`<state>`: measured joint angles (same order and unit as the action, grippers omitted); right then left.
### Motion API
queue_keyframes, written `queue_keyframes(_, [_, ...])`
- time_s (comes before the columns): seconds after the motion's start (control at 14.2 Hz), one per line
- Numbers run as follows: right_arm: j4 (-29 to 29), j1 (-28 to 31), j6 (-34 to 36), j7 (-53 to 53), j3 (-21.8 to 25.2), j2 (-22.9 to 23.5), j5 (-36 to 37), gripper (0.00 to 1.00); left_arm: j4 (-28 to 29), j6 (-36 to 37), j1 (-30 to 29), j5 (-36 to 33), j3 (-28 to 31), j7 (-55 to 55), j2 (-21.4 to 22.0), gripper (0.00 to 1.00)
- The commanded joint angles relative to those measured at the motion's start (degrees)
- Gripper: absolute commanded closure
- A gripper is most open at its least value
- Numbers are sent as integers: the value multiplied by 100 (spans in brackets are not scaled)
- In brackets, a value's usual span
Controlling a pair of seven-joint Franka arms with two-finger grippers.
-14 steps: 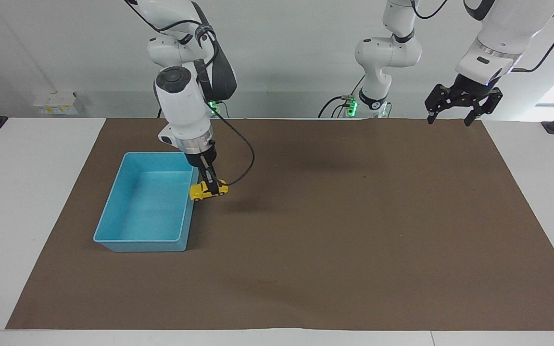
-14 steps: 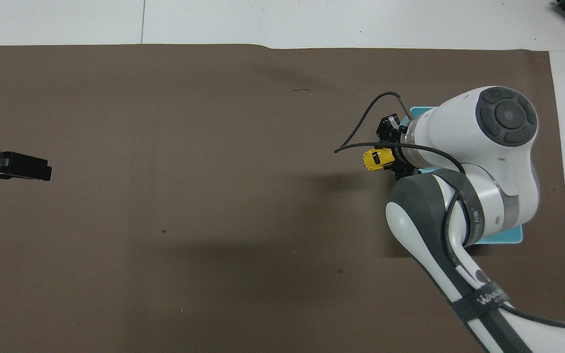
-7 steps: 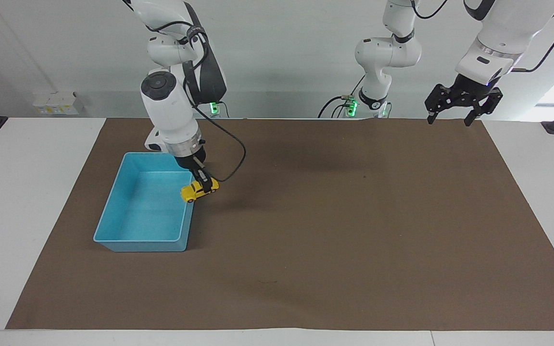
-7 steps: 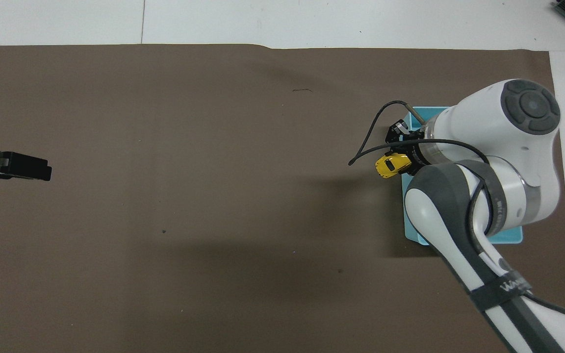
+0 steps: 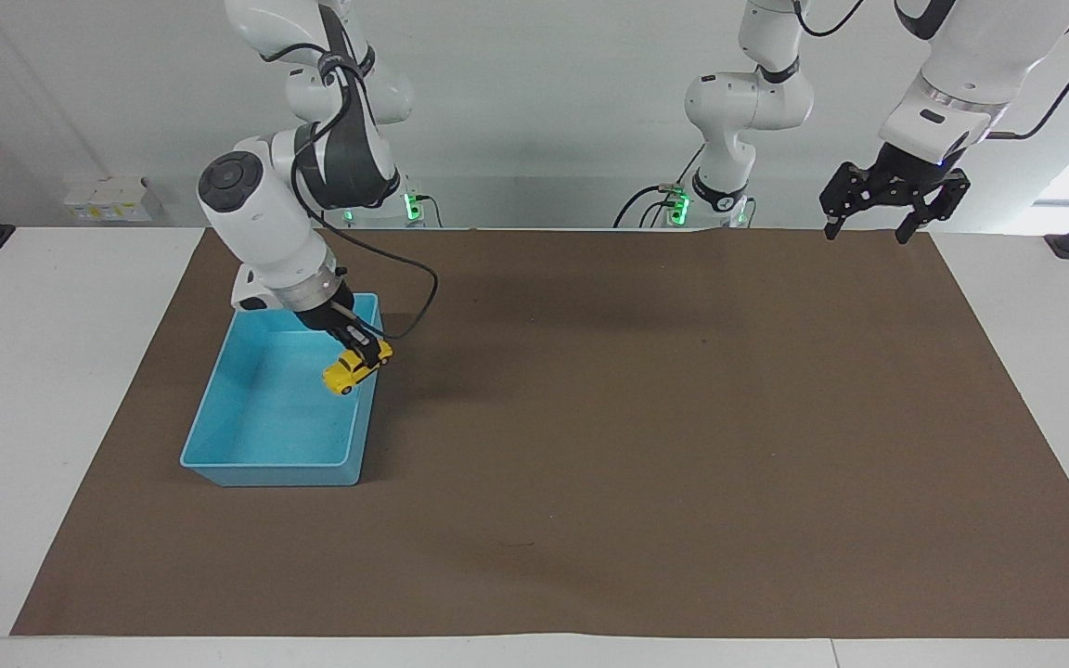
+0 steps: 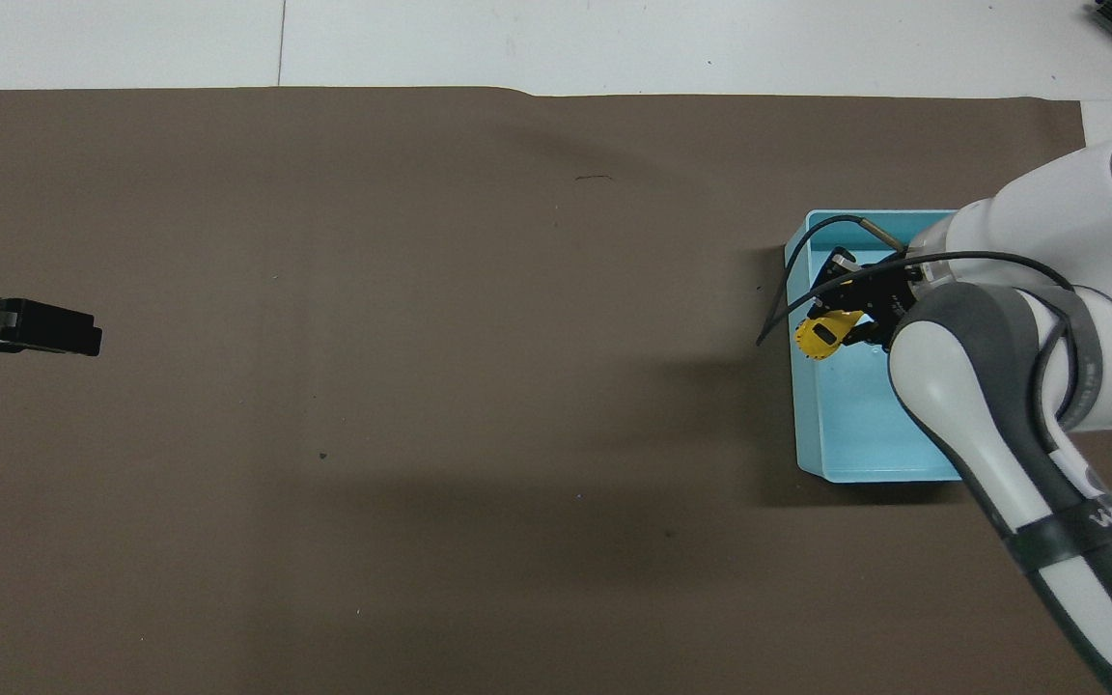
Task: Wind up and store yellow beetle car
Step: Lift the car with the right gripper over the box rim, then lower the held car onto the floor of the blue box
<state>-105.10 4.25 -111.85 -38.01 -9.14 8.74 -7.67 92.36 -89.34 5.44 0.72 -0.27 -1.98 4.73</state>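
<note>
The yellow beetle car point(image 5: 349, 369) point(image 6: 823, 334) hangs tilted in the air, nose down, with my right gripper point(image 5: 366, 350) point(image 6: 850, 319) shut on it. It is over the inside of the blue tray point(image 5: 219, 401) point(image 6: 841, 454), just within the tray's wall on the side toward the table's middle. My left gripper point(image 5: 880, 227) point(image 6: 83, 333) waits open, raised over the brown mat's edge at the left arm's end of the table, with nothing in it.
A brown mat point(image 5: 646, 445) covers most of the white table. The blue tray stands on it toward the right arm's end. A black cable point(image 5: 409, 297) loops from the right wrist beside the tray.
My right gripper has carried the car from beside the tray's wall to over the tray's inside, and the car has tipped nose down. The left arm has not moved.
</note>
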Motion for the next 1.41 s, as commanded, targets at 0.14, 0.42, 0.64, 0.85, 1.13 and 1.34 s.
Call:
queue_keyframes(0.14, [-71, 340, 382, 1409, -9, -135, -16, 100, 10, 83, -131, 86, -61, -101, 81, 0])
queue_keyframes(0.42, [-308, 481, 348, 2296, -9, -258, 458, 100, 10, 83, -122, 86, -61, -101, 81, 0])
queue_keyframes(0.64, [-432, 629, 216, 2911, -9, -302, 775, 100, 10, 83, -122, 86, -61, -101, 81, 0])
queue_keyframes(0.85, [-817, 858, -292, 3579, -9, -276, 776, 100, 10, 83, -122, 86, -61, -101, 81, 0])
queue_keyframes(1.13, [-1258, 955, -812, 4195, -18, -302, 767, 100, 10, 83, -122, 86, -61, -101, 81, 0])
queue_keyframes(1.34, [-1468, 964, -978, 4433, -18, -390, 749, 100, 10, 83, -122, 86, -61, -101, 81, 0])
